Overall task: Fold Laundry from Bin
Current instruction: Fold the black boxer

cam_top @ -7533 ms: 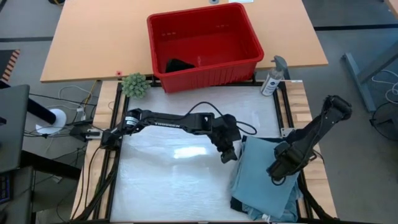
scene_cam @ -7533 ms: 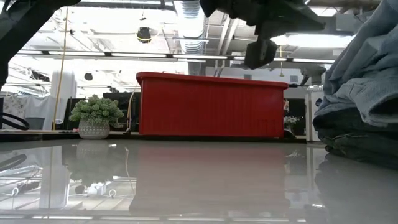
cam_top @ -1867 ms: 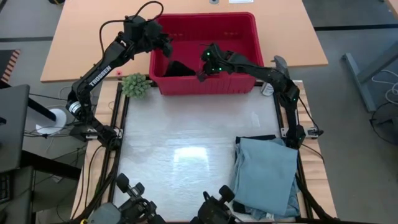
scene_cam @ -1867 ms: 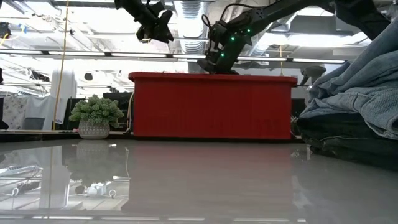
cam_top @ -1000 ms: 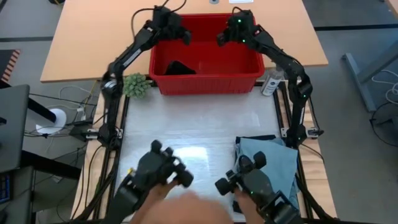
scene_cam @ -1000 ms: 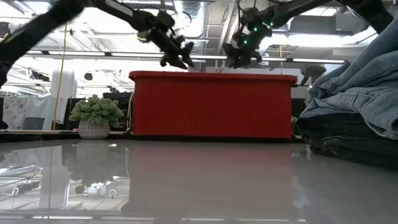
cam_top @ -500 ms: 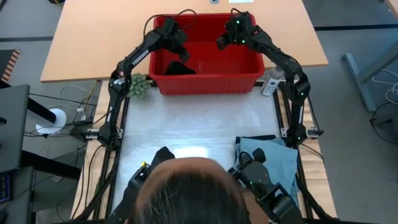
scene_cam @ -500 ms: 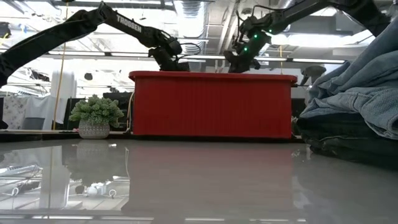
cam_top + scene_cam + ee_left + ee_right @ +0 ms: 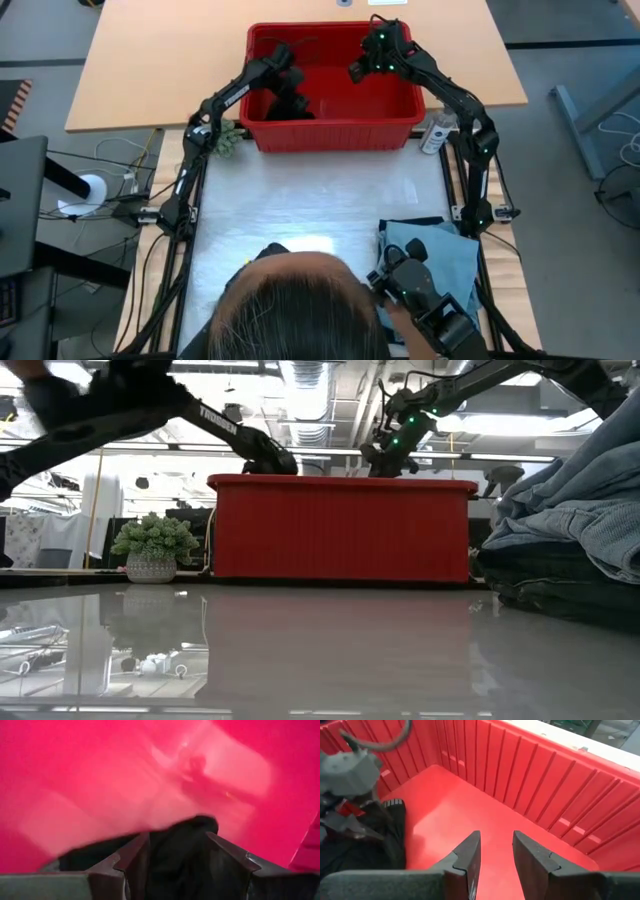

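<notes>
We look down on a white work table [image 9: 300, 210] where a bright red plastic bin [image 9: 405, 105] stands at the far edge, both dark arms reaching into it. In the near right corner lies a stack of folded laundry [image 9: 455, 265], light blue denim pieces on top of darker cloth, which the low view shows as a heap at its right edge [image 9: 570, 550]. A person's head of dark hair [image 9: 295, 310] fills the near edge of the overhead view.

Inside the bin, against its near wall, left of the middle, sits a small black garment [image 9: 290, 105]. The left gripper [image 9: 283, 92] is down on it; its wrist view shows the two fingers [image 9: 132, 862] parted with the black cloth [image 9: 177, 852] bunched between them, though we cannot tell whether they grip it. The right gripper [image 9: 360, 68] hovers over the bin's bare red floor, its jaws apart and holding nothing [image 9: 495, 851].

A small potted plant [image 9: 152, 547] and a clear spray bottle [image 9: 437, 128] flank the bin.
</notes>
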